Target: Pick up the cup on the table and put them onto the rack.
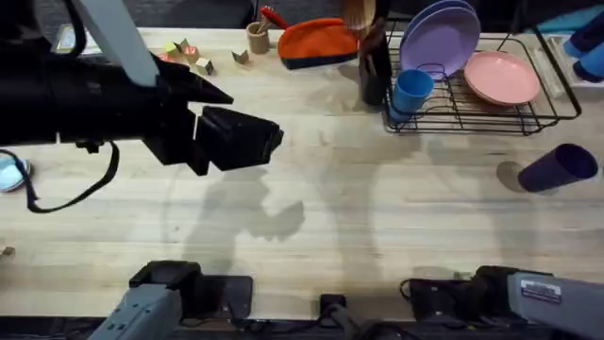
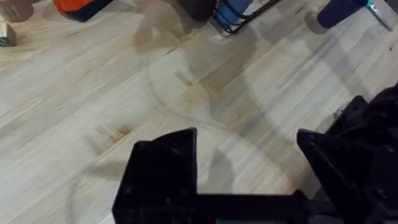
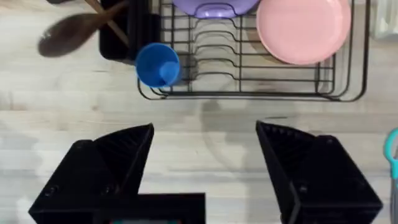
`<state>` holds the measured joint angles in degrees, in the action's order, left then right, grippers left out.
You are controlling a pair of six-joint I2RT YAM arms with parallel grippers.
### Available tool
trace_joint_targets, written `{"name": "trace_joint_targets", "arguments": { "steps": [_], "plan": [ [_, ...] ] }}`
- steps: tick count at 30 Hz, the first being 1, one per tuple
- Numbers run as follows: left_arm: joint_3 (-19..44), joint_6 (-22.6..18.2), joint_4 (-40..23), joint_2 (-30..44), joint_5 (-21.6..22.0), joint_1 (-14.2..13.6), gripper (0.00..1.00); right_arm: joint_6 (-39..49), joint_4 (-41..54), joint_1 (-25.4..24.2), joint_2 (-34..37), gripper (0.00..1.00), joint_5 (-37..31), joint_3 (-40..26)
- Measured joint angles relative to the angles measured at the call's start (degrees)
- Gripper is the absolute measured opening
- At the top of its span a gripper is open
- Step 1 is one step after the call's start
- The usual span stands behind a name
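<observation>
Now blue cup [image 1: 411, 91] in rack [image 1: 510, 113]; purple cup [image 1: 557, 168] on table [image 1: 377, 217].

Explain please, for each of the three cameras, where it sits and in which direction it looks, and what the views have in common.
Overhead: fixed above the arm bases, looking down and forward over the table; left arm large and dark, both bases below.
Left wrist: on the left arm, facing bare tabletop; left gripper open.
Right wrist: on the right arm, facing the rack; right gripper open.
Shared: the blue cup in the rack's corner appears overhead and in the right wrist view.
</observation>
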<state>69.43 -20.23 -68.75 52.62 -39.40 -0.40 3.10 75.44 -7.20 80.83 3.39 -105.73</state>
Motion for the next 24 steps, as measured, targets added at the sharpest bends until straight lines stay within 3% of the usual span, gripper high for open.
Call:
{"name": "trace_joint_targets", "arguments": {
  "steps": [10, 15, 24],
  "plan": [
    [0.0, 0.0, 0.0, 0.0, 0.0, 0.0, 0.993, 1.9, -3.1, -0.6, -11.6, 0.996, -6.1, 13.6],
    [0.0, 0.0, 0.0, 0.0, 0.0, 0.0, 0.993, 3.4, -3.4, -0.6, -17.6, 0.995, -9.7, 18.1],
    [0.0, 0.0, 0.0, 0.0, 0.0, 0.0, 0.993, 3.8, -3.6, -1.9, -21.7, 0.995, -15.7, 22.1]
  ]
}}
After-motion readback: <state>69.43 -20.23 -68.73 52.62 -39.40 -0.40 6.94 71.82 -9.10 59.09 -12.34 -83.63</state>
